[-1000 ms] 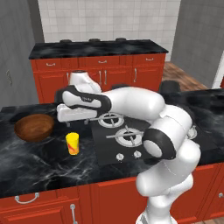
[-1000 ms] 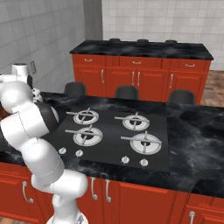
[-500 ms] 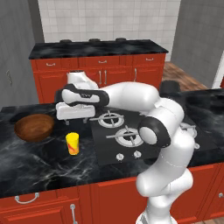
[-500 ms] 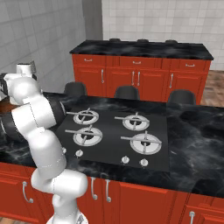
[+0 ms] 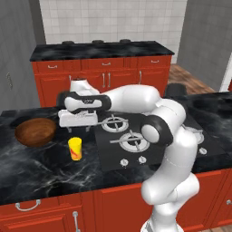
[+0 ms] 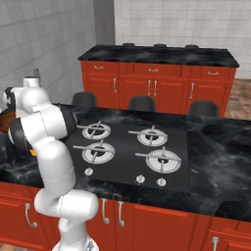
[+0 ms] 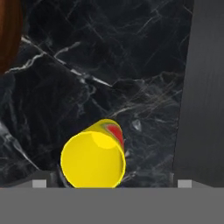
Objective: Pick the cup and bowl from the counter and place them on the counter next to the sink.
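Sinking lower since half a second ago, the tool (image 5: 74, 128) now hangs spread wide and empty, just above the small yellow cylindrical cup with an orange-red patch (image 5: 75, 148). That cup stands upright on the glossy black marble tabletop (image 5: 41, 170), just left of the black gas hob with silver burners (image 5: 131, 140). Left of the cup and apart from it sits the wide dark brown wooden bowl (image 5: 35, 132).
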Available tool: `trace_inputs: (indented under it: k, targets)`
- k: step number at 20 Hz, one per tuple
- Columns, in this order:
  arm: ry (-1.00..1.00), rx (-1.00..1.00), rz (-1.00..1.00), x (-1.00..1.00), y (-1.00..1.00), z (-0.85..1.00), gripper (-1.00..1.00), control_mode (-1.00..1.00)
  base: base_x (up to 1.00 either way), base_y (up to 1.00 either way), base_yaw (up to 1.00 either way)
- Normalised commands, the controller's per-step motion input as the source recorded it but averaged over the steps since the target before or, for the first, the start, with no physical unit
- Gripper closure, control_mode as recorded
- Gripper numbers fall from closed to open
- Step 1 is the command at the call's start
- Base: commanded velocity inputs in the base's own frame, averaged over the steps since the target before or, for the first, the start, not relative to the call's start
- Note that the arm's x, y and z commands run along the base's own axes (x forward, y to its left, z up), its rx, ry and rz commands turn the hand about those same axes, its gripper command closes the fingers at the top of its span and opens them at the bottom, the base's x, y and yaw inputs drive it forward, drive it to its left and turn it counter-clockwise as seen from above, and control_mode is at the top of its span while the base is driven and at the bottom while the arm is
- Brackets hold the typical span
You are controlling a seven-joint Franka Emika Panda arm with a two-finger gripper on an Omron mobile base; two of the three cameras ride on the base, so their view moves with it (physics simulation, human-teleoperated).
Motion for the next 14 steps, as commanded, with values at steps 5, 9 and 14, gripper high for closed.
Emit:
trace_inputs:
  k: [5, 9, 14]
  targets:
    - [0.01, 0.0, -0.04, 0.0, 0.0, -0.22, -1.0, -1.0, 0.0, 0.0, 0.0]
    - [0.0, 0.0, -0.03, 0.0, 0.0, -0.25, -1.0, -1.0, 0.0, 0.0, 0.0]
    - [0.0, 0.0, -0.03, 0.0, 0.0, -0.23, -1.0, -1.0, 0.0, 0.0, 0.0]
